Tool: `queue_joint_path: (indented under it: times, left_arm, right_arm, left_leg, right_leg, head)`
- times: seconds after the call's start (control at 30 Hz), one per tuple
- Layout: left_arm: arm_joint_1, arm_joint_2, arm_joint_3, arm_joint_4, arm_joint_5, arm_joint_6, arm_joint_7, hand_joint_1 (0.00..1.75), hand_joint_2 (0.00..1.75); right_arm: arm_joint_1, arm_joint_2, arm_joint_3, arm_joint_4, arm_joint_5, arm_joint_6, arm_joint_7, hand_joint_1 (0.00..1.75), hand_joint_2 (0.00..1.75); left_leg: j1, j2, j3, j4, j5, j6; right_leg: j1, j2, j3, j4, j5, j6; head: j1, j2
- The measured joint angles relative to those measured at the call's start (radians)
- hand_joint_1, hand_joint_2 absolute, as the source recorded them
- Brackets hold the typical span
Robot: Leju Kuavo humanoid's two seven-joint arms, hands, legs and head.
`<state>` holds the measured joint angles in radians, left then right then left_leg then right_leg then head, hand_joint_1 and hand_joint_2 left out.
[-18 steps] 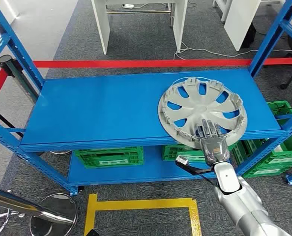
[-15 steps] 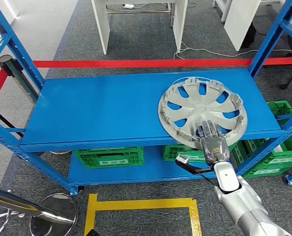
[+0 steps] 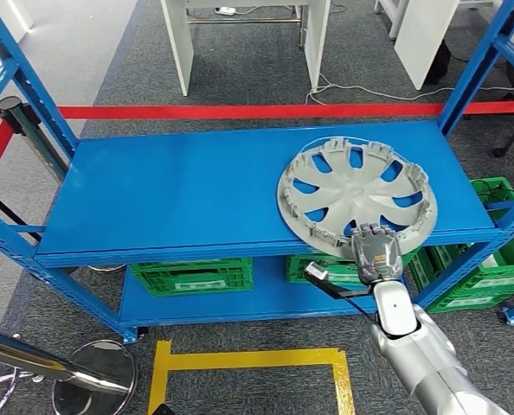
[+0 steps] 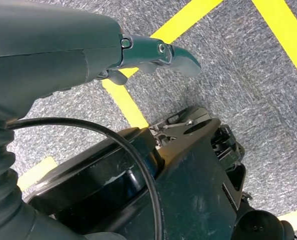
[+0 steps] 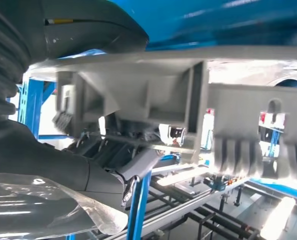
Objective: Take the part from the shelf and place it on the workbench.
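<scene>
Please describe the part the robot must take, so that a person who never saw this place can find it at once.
Look at the blue shelf and go to the right end of its top board. There lies a round silver-grey wheel cover with curved spokes and clips around its rim, and the right hand is at its near edge. The neighbours, green crates, sit one level lower.

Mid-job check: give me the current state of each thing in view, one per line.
hubcap: lying flat on the shelf, inner side up, near edge overhanging the front.
right hand: at the hubcap's near rim, fingers curled over the edge, gripping it.
left hand: hanging low over the floor, holding nothing.
shelf: top level holds the hubcap at its right end.
green crates: sitting on the lower level.
</scene>
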<state>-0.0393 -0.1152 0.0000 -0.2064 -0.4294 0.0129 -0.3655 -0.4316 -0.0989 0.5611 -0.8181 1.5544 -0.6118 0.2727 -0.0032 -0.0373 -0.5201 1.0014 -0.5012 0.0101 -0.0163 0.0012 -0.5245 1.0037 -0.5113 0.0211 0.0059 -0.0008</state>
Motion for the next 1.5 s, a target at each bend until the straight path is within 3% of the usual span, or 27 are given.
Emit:
queue_joint_path:
  times: [0.13, 0.3, 0.5, 0.83, 1.0, 1.07, 1.2, 1.5]
  left_arm:
    - [0.002, 0.000, 0.000, 0.000, 0.003, 0.002, -0.004, 0.00, 1.75]
    - [0.007, -0.001, 0.000, 0.000, 0.007, 0.008, -0.009, 0.00, 1.75]
    - [0.010, -0.002, 0.000, 0.000, 0.007, 0.008, -0.012, 0.00, 1.75]
    - [0.010, -0.003, 0.000, 0.000, 0.007, 0.008, -0.012, 0.00, 1.75]
    - [0.013, -0.004, 0.001, 0.000, 0.010, 0.011, -0.013, 0.00, 1.75]
    - [0.013, -0.005, 0.001, 0.000, 0.010, 0.013, -0.013, 0.00, 1.75]
    - [0.014, -0.005, 0.001, 0.000, 0.010, 0.014, -0.013, 0.00, 0.00]
    - [0.014, -0.005, 0.001, 0.000, 0.003, 0.017, -0.011, 0.00, 0.00]
  right_arm:
    - [0.012, -0.017, 0.028, -0.066, 0.000, -0.045, 0.093, 1.75, 1.75]
    - [0.003, -0.086, 0.135, -0.236, 0.000, -0.074, 0.255, 1.75, 1.75]
    - [-0.004, -0.132, 0.201, -0.332, 0.000, -0.075, 0.273, 1.75, 1.75]
    - [-0.004, -0.142, 0.214, -0.351, 0.000, -0.075, 0.273, 1.75, 1.75]
    - [-0.081, -0.241, 0.315, -0.542, 0.000, -0.075, 0.338, 1.75, 1.75]
    - [-0.094, -0.256, 0.332, -0.573, 0.000, -0.075, 0.345, 1.75, 1.75]
    - [-0.107, -0.273, 0.352, -0.613, 0.000, -0.075, 0.334, 1.75, 1.75]
    - [-0.095, -0.279, 0.345, -0.653, 0.000, -0.075, 0.238, 1.75, 1.75]
  left_leg:
    - [0.000, 0.000, -0.001, 0.000, 0.000, 0.000]
    - [0.000, 0.000, -0.002, 0.000, 0.000, 0.000]
    - [0.000, 0.000, -0.002, 0.000, 0.000, 0.000]
    - [0.000, 0.000, -0.002, 0.000, 0.000, 0.000]
    - [0.000, 0.000, -0.005, 0.001, 0.000, 0.000]
    - [0.000, 0.000, -0.005, 0.001, 0.000, 0.000]
    - [0.000, 0.000, -0.006, 0.001, 0.000, 0.000]
    - [0.000, 0.000, -0.006, 0.001, 0.000, 0.000]
  right_leg:
    - [0.000, 0.000, -0.001, 0.000, 0.000, 0.000]
    - [0.000, 0.000, -0.001, 0.000, 0.000, 0.000]
    - [0.000, 0.000, -0.002, 0.000, 0.000, 0.000]
    - [0.000, 0.000, -0.002, 0.000, 0.000, 0.000]
    - [-0.001, 0.000, -0.005, 0.001, 0.001, 0.000]
    - [-0.001, 0.000, -0.005, 0.001, 0.001, 0.000]
    - [-0.001, 0.000, -0.006, 0.001, 0.001, 0.000]
    - [-0.001, 0.000, -0.006, 0.001, 0.001, 0.000]
  head:
    - [0.000, 0.000]
    - [0.000, 0.000]
    - [0.000, 0.000]
    - [0.000, 0.000]
    - [0.000, 0.000]
    - [0.000, 0.000]
    - [0.000, 0.000]
    - [0.000, 0.000]
